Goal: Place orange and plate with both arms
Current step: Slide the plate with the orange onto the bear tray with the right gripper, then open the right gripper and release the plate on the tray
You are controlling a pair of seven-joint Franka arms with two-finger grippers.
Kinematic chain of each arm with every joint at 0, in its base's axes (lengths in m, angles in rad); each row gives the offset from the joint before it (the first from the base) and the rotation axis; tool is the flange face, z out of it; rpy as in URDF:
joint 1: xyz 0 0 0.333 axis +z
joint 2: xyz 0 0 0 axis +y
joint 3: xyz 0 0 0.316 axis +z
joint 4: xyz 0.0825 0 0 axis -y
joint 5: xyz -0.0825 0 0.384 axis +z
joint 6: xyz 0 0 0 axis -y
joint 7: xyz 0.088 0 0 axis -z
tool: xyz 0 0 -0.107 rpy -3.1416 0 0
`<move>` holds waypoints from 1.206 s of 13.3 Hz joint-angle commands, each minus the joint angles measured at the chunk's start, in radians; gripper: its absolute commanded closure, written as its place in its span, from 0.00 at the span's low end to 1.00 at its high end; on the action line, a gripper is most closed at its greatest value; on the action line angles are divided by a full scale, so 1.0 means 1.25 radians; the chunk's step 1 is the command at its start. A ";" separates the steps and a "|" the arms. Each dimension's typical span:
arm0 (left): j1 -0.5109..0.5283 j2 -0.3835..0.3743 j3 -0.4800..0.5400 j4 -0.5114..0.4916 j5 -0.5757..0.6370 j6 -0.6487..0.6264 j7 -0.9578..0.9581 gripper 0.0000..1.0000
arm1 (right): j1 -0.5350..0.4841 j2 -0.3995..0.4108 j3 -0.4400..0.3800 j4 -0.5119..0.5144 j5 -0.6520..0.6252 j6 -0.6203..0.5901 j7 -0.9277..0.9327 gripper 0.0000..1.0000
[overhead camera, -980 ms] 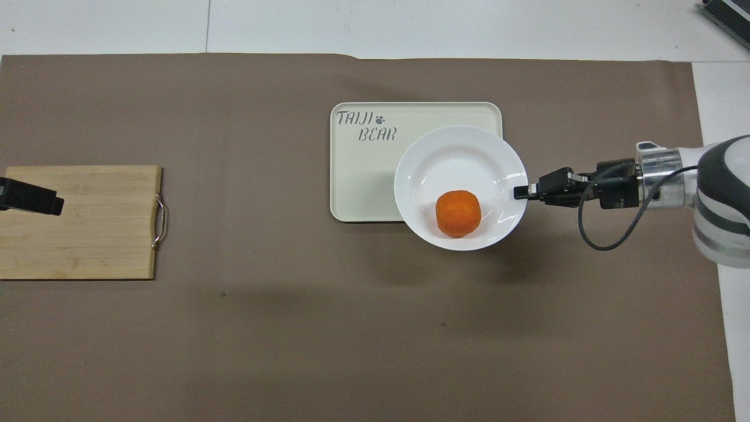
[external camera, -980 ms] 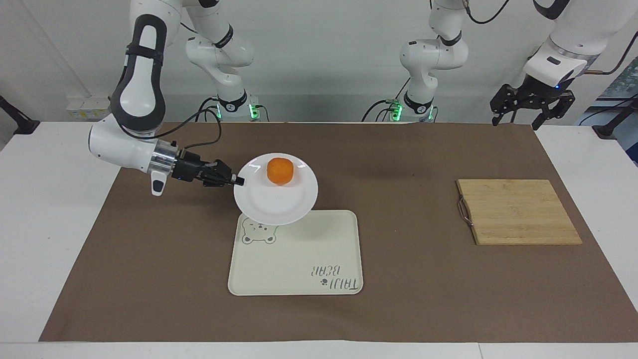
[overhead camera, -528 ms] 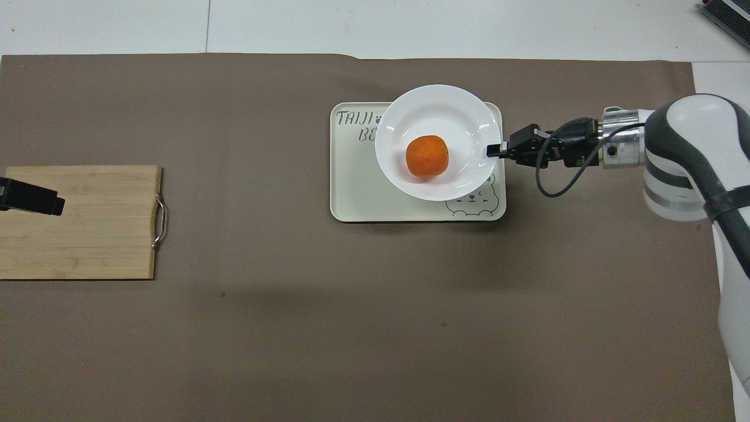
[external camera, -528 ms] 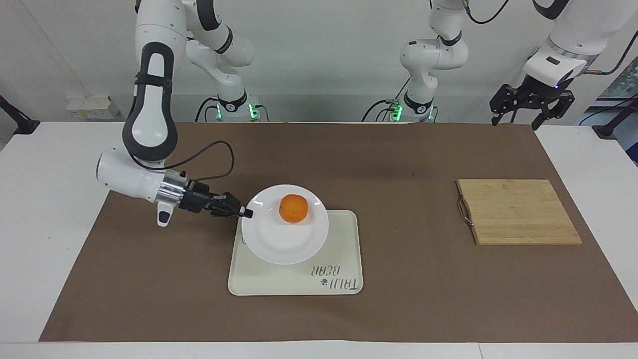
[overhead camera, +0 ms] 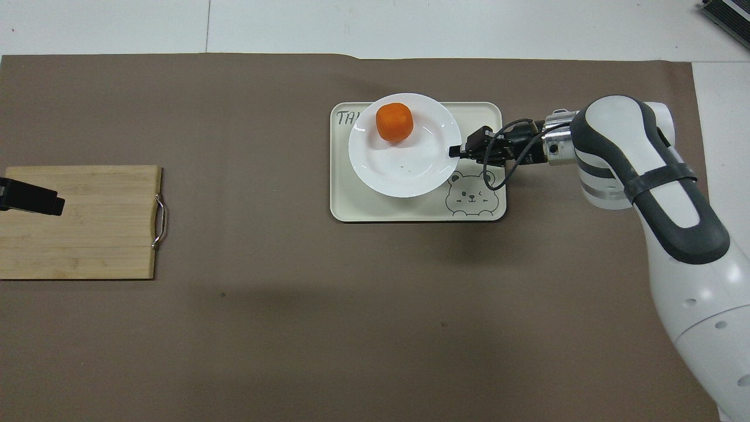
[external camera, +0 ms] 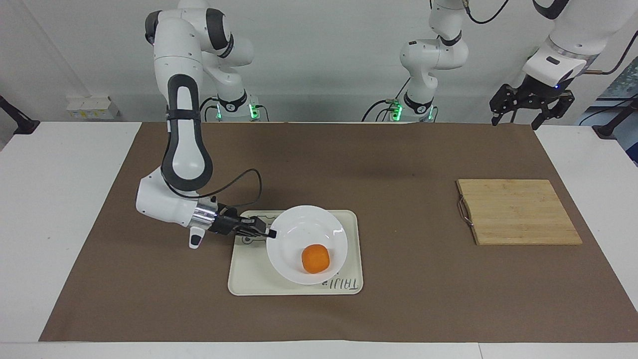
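Note:
The white plate (external camera: pixel 299 234) is low over the cream bear tray (external camera: pixel 249 279); I cannot tell if it touches it. The orange (external camera: pixel 315 258) sits in the plate, against the rim farthest from the robots. My right gripper (external camera: pixel 271 233) is shut on the plate's rim at the side toward the right arm's end. In the overhead view the plate (overhead camera: pixel 410 167), the orange (overhead camera: pixel 394 121) and the right gripper (overhead camera: pixel 454 152) lie over the tray (overhead camera: pixel 363 202). My left gripper (external camera: pixel 515 122) waits open and raised at the left arm's end, its tip (overhead camera: pixel 32 198) over the board.
A bamboo cutting board (external camera: pixel 518 212) with a metal handle lies toward the left arm's end of the brown mat; it also shows in the overhead view (overhead camera: pixel 82 223). The bear tray lies mid-table.
My right arm has carried the plate with the orange away from the robots and down over the tray. The orange has rolled to the plate's farther rim. The left arm has not moved.

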 commanded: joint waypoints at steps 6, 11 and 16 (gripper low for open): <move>-0.005 -0.022 0.000 -0.022 0.011 -0.005 -0.012 0.00 | -0.006 0.024 0.007 0.018 -0.054 -0.010 -0.024 1.00; -0.006 -0.022 -0.001 -0.023 0.009 -0.006 -0.013 0.00 | -0.002 0.023 0.007 0.006 -0.064 0.005 -0.030 1.00; -0.012 -0.023 -0.001 -0.023 0.009 -0.006 -0.013 0.00 | 0.000 0.015 0.007 -0.033 -0.070 0.056 -0.039 1.00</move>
